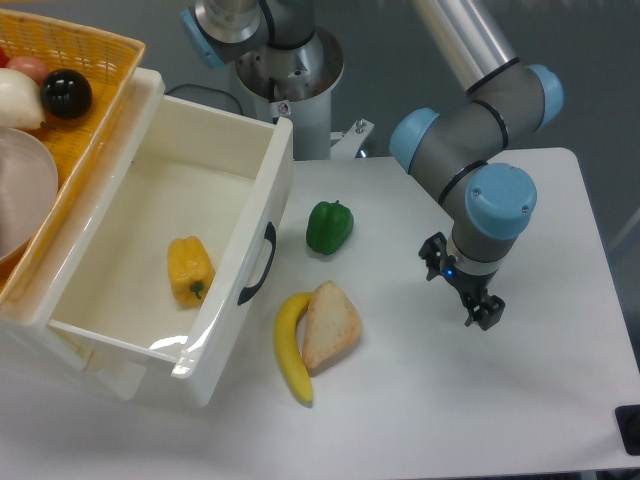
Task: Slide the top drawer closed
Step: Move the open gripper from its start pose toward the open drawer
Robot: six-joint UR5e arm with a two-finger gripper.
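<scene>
The top drawer (215, 130) stands pulled far out of its cabinet at the left side of the picture, so that its whole inside shows from above, and its front panel with the black arched handle (258, 265) faces toward the middle of the table (560, 200). It looks like stiff, glossy plastic with thin walls, so I judge it to be light, hard and rather slippery; a push on the smooth front may slide off if it comes at an angle. Inside lies only a yellow pepper (189, 269), which adds little weight but could roll when the drawer moves. The best place to press is, I think, the flat front panel just beside the handle, near its middle, so that the drawer goes in straight and does not jam; the handle itself could also be taken hold of, but closing needs no pull. The gripper (470, 299) hangs over the table well apart from the drawer, to the right, with its jaws pointing down; from this view I cannot tell whether they are apart or together, and they hold nothing. Between it and the drawer front lie a green pepper (329, 226), a banana (291, 346) and a piece of bread (331, 325), which the arm should avoid.
</scene>
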